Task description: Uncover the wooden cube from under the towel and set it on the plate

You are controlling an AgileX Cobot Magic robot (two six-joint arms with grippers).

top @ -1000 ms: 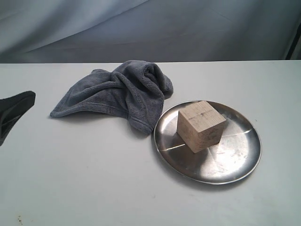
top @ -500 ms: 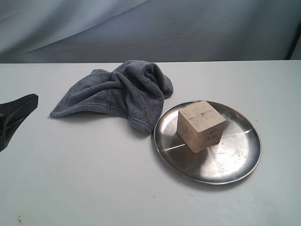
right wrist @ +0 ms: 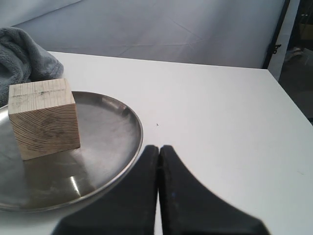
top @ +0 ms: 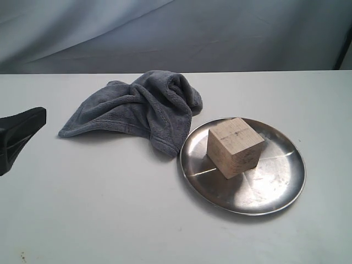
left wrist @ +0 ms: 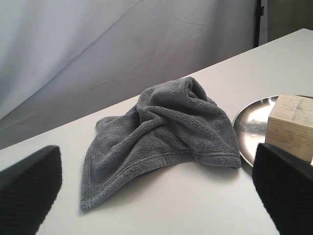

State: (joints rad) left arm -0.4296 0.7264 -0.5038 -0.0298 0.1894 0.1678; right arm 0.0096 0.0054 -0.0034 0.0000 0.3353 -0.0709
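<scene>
Right gripper (right wrist: pixel 159 152): fingers are pressing flat together with nothing between them, pointing across the white table (top: pixel 110 214) just beside the rim of the plate (right wrist: pixel 128 115). Left gripper (left wrist: pixel 156 166): fingers (left wrist: pixel 30 188) are standing wide apart, holding nothing, facing the towel (left wrist: pixel 166 127). The wooden cube (top: pixel 235 146) is sitting upright on the plate, fully uncovered. The towel is lying crumpled on the table beside the plate, its nearest fold possibly touching the rim.
</scene>
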